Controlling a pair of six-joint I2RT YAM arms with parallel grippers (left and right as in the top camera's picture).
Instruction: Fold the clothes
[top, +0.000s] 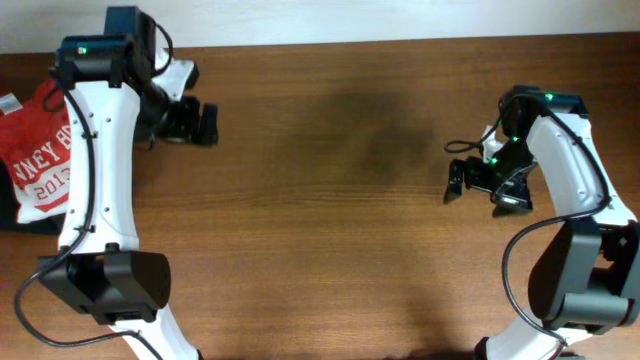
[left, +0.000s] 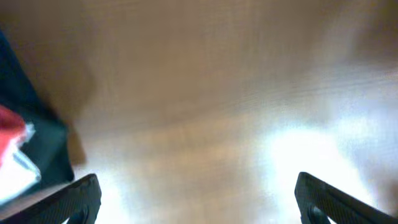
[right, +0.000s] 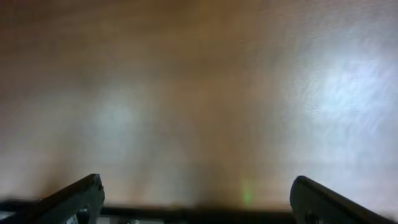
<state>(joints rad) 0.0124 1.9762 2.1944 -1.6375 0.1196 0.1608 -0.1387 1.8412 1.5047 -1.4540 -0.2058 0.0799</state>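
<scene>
Red T-shirt (top: 40, 150) w/ "2013" print lies at table (top: 330, 200) L edge atop dark garment (top: 22, 214). L gripper (left: 198, 198), R gripper (right: 196, 198): jaws apart, nothing held.

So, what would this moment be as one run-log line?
left gripper: open, empty | right gripper: open, empty | red-orange T-shirt: far left, untouched

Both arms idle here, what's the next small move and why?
Likely move the left gripper toward the red T-shirt at the left edge of the table: it's the nearer arm, the right gripper is far across, and both stand open and empty.
</scene>
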